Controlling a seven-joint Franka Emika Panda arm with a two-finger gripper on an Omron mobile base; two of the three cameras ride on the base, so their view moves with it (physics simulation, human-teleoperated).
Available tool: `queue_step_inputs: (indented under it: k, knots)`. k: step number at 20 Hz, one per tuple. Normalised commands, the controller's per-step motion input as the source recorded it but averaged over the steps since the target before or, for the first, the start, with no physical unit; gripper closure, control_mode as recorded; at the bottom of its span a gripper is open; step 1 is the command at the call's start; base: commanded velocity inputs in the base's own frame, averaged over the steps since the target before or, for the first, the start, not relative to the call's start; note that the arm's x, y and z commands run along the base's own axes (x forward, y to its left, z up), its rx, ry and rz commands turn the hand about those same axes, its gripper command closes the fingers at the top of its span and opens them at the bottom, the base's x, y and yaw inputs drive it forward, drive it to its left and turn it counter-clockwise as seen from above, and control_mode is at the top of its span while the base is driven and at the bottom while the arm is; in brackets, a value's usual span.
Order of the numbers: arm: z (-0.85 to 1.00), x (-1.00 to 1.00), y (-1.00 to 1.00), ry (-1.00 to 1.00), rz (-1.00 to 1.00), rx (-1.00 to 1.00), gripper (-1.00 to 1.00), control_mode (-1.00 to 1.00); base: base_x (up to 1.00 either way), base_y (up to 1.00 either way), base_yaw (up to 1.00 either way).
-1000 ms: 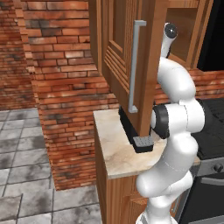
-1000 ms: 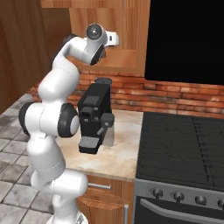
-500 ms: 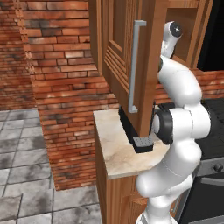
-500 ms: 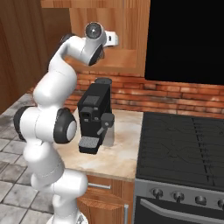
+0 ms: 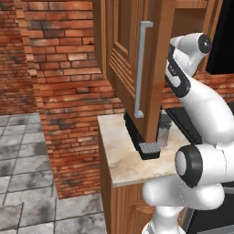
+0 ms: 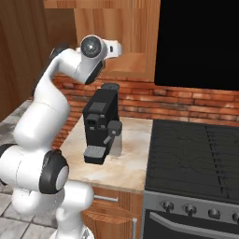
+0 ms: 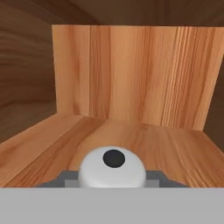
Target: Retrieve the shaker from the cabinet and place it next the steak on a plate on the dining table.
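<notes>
In the hand view the shaker's pale cap [image 7: 112, 168], with a dark hole in its top, sits right in front of the camera on the wooden shelf. My gripper [image 7: 112, 178] is shut on the shaker, a grey fingertip [image 7: 64, 178] pressing each side of the cap. The shaker's brown body is hidden below the cap. The cabinet [image 5: 128, 55] hangs over the counter with its panelled door swung open and its grey bar handle [image 5: 141, 68] facing me. From the right base view my hand [image 6: 113, 48] reaches into the cabinet's open front [image 6: 126, 37].
A black coffee machine [image 6: 100, 123] stands on the marble counter [image 5: 119, 157] right under the cabinet. A black stove [image 6: 196, 149] lies to the right. A brick wall [image 5: 59, 68] runs behind, and the open door edge is close beside my forearm.
My wrist and upper arm have dropped slightly and drawn back from the cabinet opening. The cabinet door, coffee machine and base have not moved.
</notes>
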Motion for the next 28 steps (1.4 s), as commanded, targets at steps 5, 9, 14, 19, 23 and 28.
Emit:
queue_step_inputs:
  k: [5, 9, 14, 19, 23, 28]
  knots:
    - [0.22, -1.00, 0.00, -0.04, 0.05, 0.02, 1.00, -1.00, 0.00, 0.00, 0.00]
    - [0.29, -1.00, 0.00, -0.04, 0.04, 0.03, 1.00, -1.00, 0.00, 0.00, 0.00]
    - [0.45, -1.00, 0.00, -0.03, 0.01, 0.03, 1.00, -1.00, 0.00, 0.00, 0.00]
    - [0.20, -1.00, 0.00, 0.08, 0.03, 0.00, 1.00, -1.00, 0.00, 0.00, 0.00]
    - [0.00, -1.00, 0.05, 0.12, 0.02, -0.02, 1.00, -1.00, 0.00, 0.00, 0.00]
    - [0.00, -1.00, 0.19, 0.04, 0.00, -0.03, 1.00, -1.00, 0.00, 0.00, 0.00]
